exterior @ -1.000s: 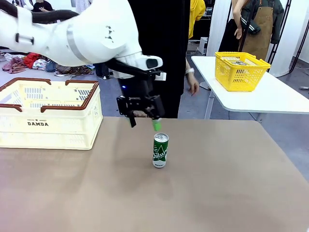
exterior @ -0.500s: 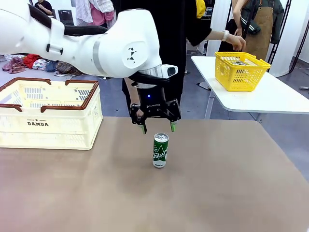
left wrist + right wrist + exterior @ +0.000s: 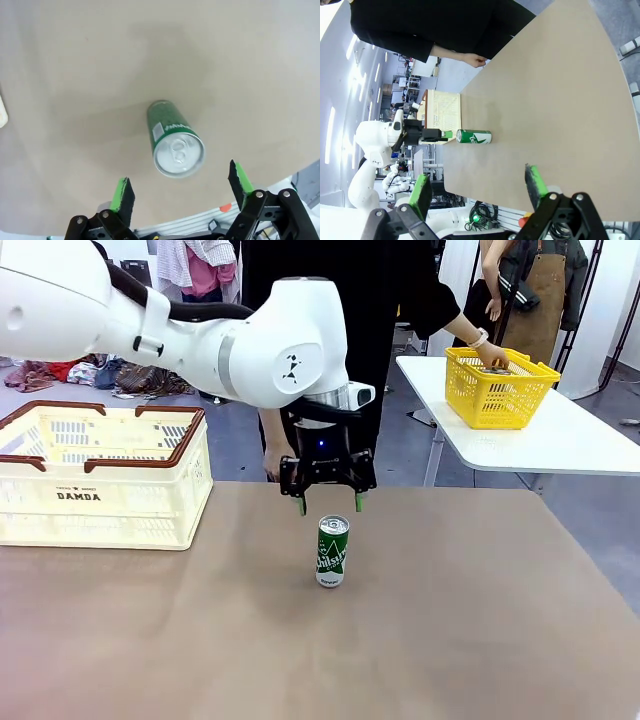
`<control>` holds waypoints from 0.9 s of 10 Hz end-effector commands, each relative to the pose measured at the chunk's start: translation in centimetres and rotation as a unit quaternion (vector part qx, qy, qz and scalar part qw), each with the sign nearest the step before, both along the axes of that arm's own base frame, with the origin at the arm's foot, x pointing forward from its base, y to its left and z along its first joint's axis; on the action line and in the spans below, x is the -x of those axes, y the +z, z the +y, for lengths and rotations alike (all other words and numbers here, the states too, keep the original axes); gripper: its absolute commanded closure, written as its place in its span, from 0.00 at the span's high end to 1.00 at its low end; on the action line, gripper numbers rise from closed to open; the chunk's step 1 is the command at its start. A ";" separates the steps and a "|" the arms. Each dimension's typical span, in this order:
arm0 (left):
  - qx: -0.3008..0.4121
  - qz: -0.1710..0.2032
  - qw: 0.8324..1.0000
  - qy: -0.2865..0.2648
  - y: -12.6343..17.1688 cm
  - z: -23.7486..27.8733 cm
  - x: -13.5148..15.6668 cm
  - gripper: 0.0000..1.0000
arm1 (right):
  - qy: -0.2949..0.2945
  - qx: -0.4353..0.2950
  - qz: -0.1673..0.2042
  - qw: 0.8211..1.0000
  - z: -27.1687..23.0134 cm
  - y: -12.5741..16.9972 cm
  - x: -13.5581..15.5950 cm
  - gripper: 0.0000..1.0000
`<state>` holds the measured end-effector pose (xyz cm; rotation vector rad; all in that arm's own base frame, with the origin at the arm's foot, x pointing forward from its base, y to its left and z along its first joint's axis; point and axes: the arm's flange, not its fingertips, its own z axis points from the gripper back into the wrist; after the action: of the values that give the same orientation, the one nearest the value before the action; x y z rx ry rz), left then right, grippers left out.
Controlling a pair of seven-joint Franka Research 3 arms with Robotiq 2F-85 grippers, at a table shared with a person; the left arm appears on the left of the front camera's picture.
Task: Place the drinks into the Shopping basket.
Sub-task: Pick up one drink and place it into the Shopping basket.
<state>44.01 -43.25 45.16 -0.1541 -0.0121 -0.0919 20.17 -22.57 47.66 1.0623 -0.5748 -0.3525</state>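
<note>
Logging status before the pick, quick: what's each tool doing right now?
Left tool: open, empty, over the green can.
Right tool: open, empty.

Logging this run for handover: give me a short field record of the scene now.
can: green can upright on the brown table, ungripped
left pincer: open, hovering just above the can
right pincer: open, empty
Shopping basket: at the table's left end, apart from the can
person: hand at the yellow mesh basket on the side table
</note>
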 end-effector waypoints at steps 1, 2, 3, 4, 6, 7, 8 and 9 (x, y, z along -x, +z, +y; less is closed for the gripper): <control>-0.027 0.014 0.999 0.032 -1.3 0.0 -0.4 1.00 | 0.003 -0.001 -0.014 1.000 -0.1 0.2 -0.1 1.00; -0.003 0.012 1.000 0.017 -1.9 0.0 -0.3 1.00 | 0.003 -0.001 -0.014 1.000 -0.1 0.2 -0.1 1.00; 0.000 0.014 1.000 0.015 -2.6 -0.2 -0.4 1.00 | 0.003 -0.001 -0.014 1.000 -0.1 0.2 -0.1 1.00; -0.003 0.013 1.000 0.013 -3.5 -0.5 -0.6 1.00 | 0.003 -0.001 -0.014 1.000 -0.1 0.2 -0.1 1.00; 0.005 0.027 1.000 0.001 -4.6 -0.9 -1.0 1.00 | 0.003 -0.001 -0.014 1.000 -0.1 0.2 -0.1 1.00; -0.001 0.032 0.999 0.002 -4.7 -0.9 -1.0 1.00 | 0.003 -0.001 -0.014 1.000 -0.1 0.2 -0.1 1.00; -0.002 0.021 1.000 0.002 -3.8 -0.6 -0.6 1.00 | 0.003 -0.001 -0.014 1.000 -0.1 0.2 -0.1 1.00; 0.026 -0.007 1.000 -0.014 -0.5 0.8 0.5 1.00 | 0.003 -0.001 -0.014 1.000 -0.1 0.2 -0.1 1.00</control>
<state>44.73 -44.27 41.66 -0.1629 0.0164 -0.0926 20.18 -22.56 47.66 1.0623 -0.5745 -0.3524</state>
